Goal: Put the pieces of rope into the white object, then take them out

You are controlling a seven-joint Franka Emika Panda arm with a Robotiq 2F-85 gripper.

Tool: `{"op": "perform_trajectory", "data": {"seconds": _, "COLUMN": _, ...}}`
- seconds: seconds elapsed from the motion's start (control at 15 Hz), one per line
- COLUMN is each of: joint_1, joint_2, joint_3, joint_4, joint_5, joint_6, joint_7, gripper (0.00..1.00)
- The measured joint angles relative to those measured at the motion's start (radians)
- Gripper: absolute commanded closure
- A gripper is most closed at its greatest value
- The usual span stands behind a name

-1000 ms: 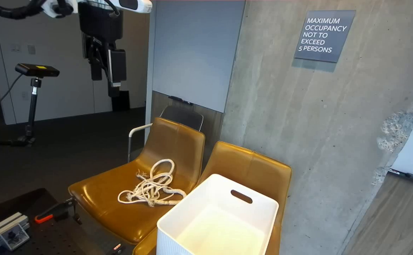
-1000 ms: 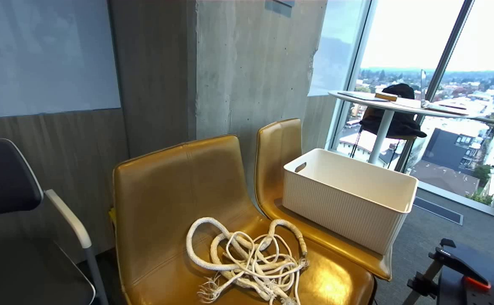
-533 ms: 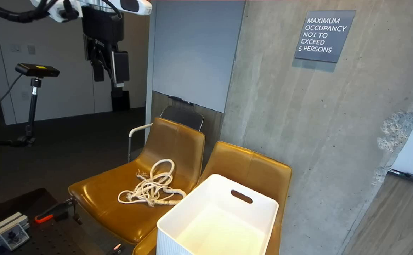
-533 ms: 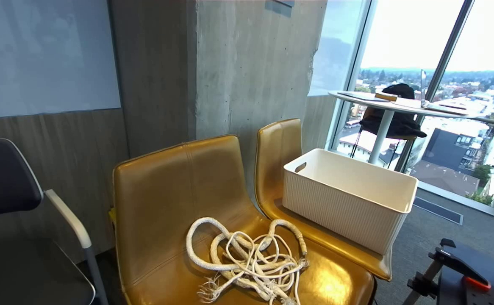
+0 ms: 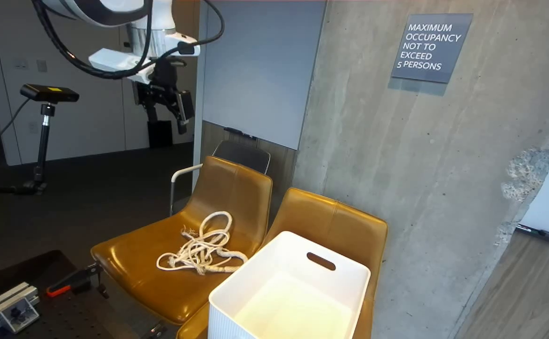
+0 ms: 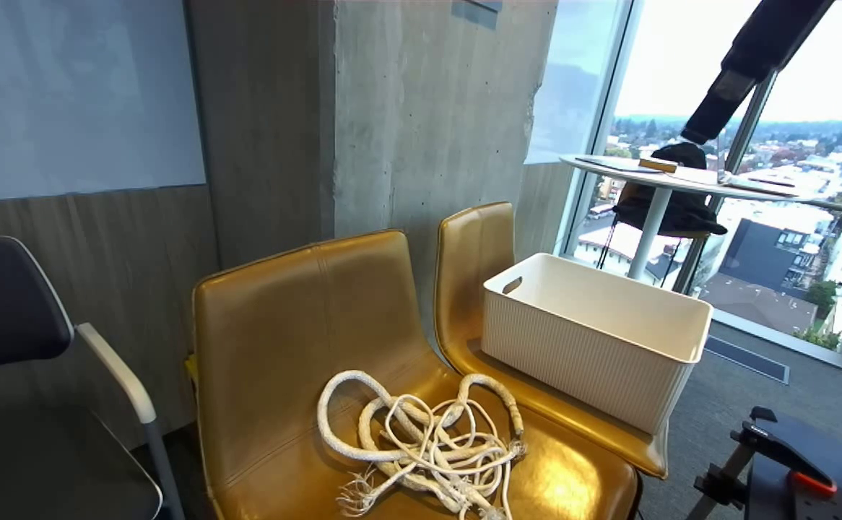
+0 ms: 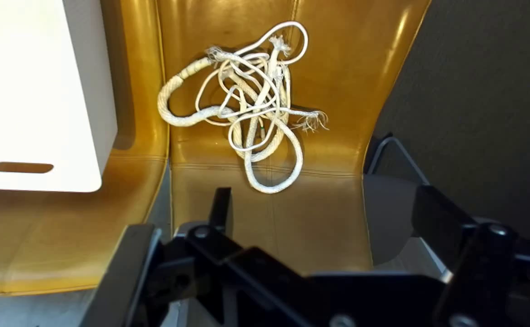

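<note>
Pieces of off-white rope, thick and thin with frayed ends, lie tangled on the seat of a tan chair. The rope shows in both exterior views (image 5: 204,252) (image 6: 432,456) and at the upper middle of the wrist view (image 7: 267,97). The white object is an open rectangular bin with ribbed sides on the neighbouring tan chair (image 5: 298,301) (image 6: 583,361). It also shows at the left of the wrist view (image 7: 28,91). What shows of its inside holds nothing. My gripper (image 5: 167,123) is open and empty, well above the chairs; its fingers spread wide in the wrist view (image 7: 324,204).
The tan chair backs (image 5: 331,209) stand before a concrete column (image 5: 425,165). A dark chair with a pale armrest (image 6: 114,368) stands beside the rope chair. A camera on a stand (image 5: 48,94) and a dark table with an orange-handled clamp (image 5: 60,289) are near.
My gripper has moved right and a little lower, and the wrist has turned. A dark part of it now shows at the top right of an exterior view. Rope and bin have not moved.
</note>
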Motion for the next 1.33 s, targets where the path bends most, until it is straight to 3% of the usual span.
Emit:
{"op": "perform_trajectory", "data": {"seconds": 0.33, "joint_1": 0.038, "joint_2": 0.288, "joint_3": 0.063, "joint_4": 0.111, "joint_5": -0.016, "joint_6": 0.155, "joint_7": -0.054, "gripper": 0.0}}
{"op": "perform_trajectory", "data": {"seconds": 0.6, "joint_1": 0.049, "joint_2": 0.515, "joint_3": 0.095, "joint_4": 0.224, "joint_5": -0.094, "joint_6": 0.205, "joint_7": -0.064, "gripper": 0.0}}
{"op": "perform_trajectory", "data": {"seconds": 1.33, "joint_1": 0.052, "joint_2": 0.958, "joint_3": 0.088, "joint_4": 0.442, "joint_5": -0.269, "joint_6": 0.276, "joint_7": -0.082, "gripper": 0.0}}
